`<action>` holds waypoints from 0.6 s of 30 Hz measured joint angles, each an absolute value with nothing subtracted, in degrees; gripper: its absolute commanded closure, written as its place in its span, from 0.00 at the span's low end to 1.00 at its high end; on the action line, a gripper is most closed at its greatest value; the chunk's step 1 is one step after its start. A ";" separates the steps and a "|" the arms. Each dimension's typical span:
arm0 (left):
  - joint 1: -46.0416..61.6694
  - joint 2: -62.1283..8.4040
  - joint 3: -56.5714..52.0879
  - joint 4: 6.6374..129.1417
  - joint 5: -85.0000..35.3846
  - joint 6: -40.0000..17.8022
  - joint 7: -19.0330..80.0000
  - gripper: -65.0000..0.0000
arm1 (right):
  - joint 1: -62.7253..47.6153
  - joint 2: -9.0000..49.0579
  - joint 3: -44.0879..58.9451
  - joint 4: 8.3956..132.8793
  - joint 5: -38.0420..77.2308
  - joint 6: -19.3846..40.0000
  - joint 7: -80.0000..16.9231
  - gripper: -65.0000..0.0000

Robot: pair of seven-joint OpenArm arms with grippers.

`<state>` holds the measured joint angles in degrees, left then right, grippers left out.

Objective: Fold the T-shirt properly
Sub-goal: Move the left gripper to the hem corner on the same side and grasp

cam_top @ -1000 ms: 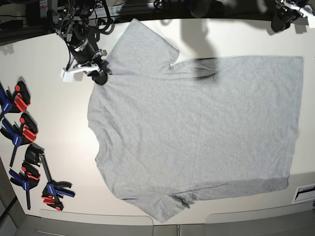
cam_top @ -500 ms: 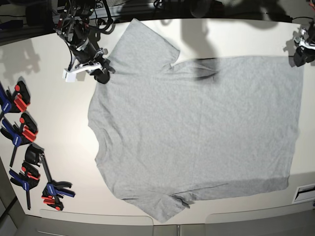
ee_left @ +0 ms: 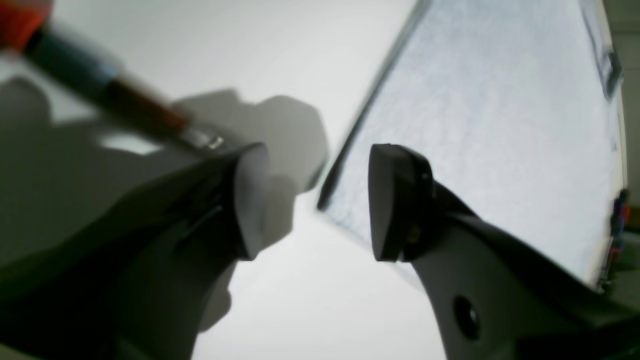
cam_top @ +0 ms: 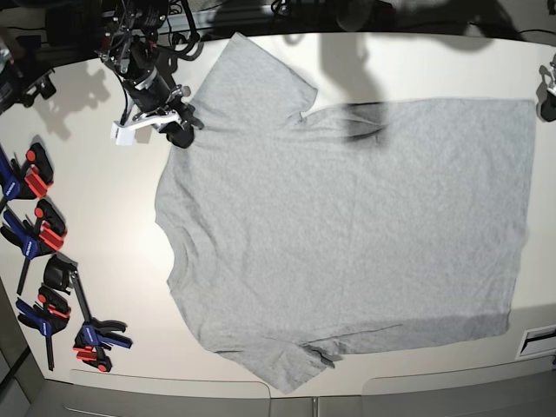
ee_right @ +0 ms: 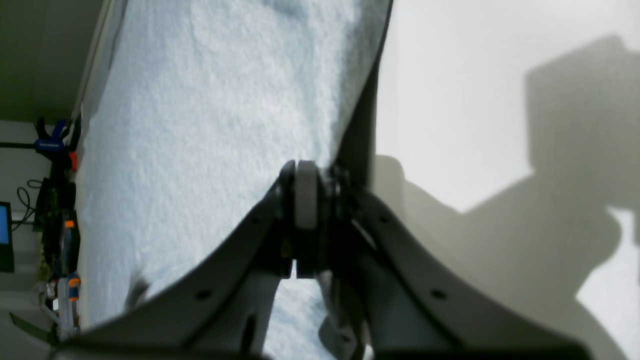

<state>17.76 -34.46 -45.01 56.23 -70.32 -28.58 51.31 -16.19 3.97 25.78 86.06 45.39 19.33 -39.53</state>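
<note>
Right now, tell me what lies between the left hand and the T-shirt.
Nothing: in the left wrist view the open left hand hovers by the T-shirt corner, only bare table between.

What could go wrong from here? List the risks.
1. The right claw is shut on the T-shirt right at its edge, so a pull may slip it free.
2. The left claw is open, with the hem corner below its fingers and not gripped; closing too early may miss or catch little fabric.

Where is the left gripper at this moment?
In the base view, the left gripper is at the right edge, open, beside the upper right corner of the T-shirt.
</note>
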 measured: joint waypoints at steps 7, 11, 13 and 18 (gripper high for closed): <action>17.78 -34.65 -45.04 54.26 -70.50 -28.99 54.48 0.54 | -16.19 3.97 25.78 86.06 45.19 19.33 -39.53 1.00; 17.76 -34.63 -45.04 54.26 -70.50 -28.99 54.50 0.54 | -16.16 3.95 25.76 86.06 45.01 19.33 -39.68 1.00; 17.76 -34.63 -45.04 54.26 -70.50 -28.99 54.52 0.54 | -16.16 3.95 25.76 86.06 45.01 19.33 -39.68 1.00; 17.74 -34.63 -45.01 54.26 -70.52 -28.99 54.92 0.54 | -16.16 3.95 25.76 86.06 44.75 19.35 -39.70 1.00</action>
